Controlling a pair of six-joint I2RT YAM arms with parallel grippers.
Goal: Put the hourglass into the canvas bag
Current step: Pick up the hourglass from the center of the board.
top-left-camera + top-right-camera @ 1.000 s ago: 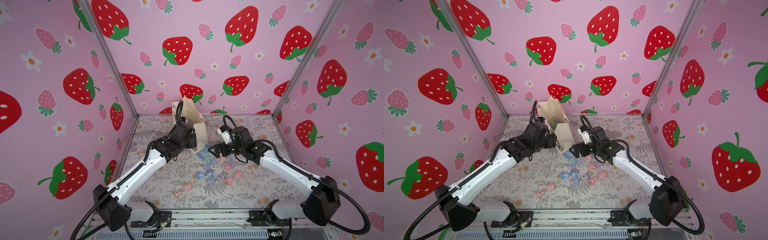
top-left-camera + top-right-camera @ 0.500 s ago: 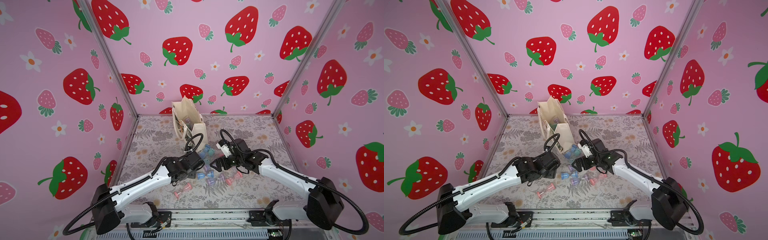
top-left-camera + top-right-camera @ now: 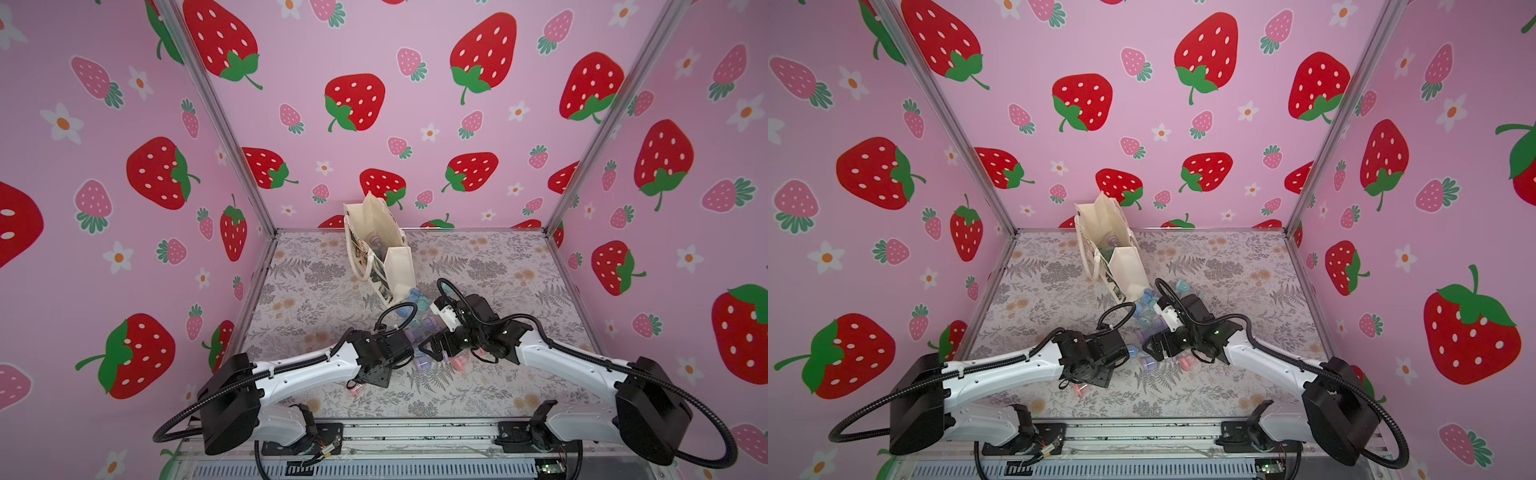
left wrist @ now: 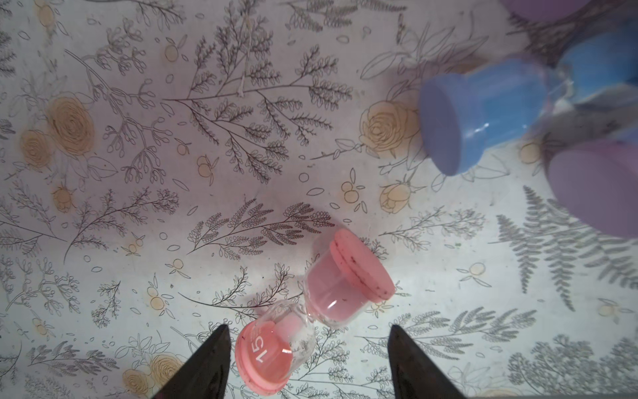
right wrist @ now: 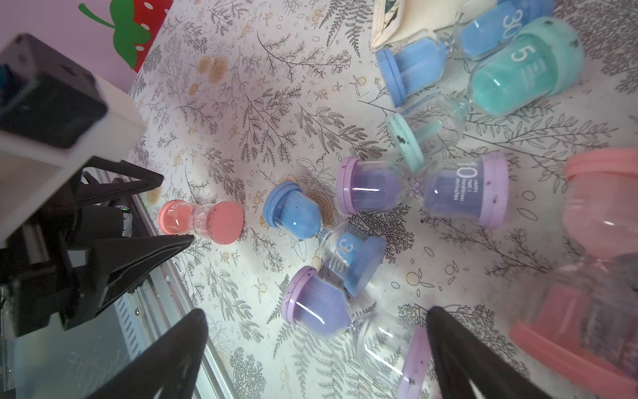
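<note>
Hourglass check for you: the small pink hourglass [image 4: 310, 307] marked 15 is lying on its side on the floral mat [image 4: 103, 138]. It's well away from the canvas bag [image 3: 399, 270], out on the bag's robot-facing side, a bit apart from the others.

Your left gripper [image 4: 307, 328] is hanging right over it, roughly half open. The two fingertips sit either side of the end cap with the 15 on it. One tip is just beside the cap and the other has a clear gap, so it's got hold of nothing.

Your right gripper [image 5: 316, 311] is spread as wide as it goes, also holding nothing. It's over a purple hourglass [image 5: 345, 331] lying between its fingers, closer to the bag than the pink one.

The bag stands upright with its top open, and in a top view you can see a purple-capped timer [image 3: 1115, 241] inside. A heap of blue, teal, purple and pink hourglasses [image 5: 421, 190] is spilled on the mat from the bag's bottom corner outward. A blue one [image 5: 407, 69] is touching that corner.
</note>
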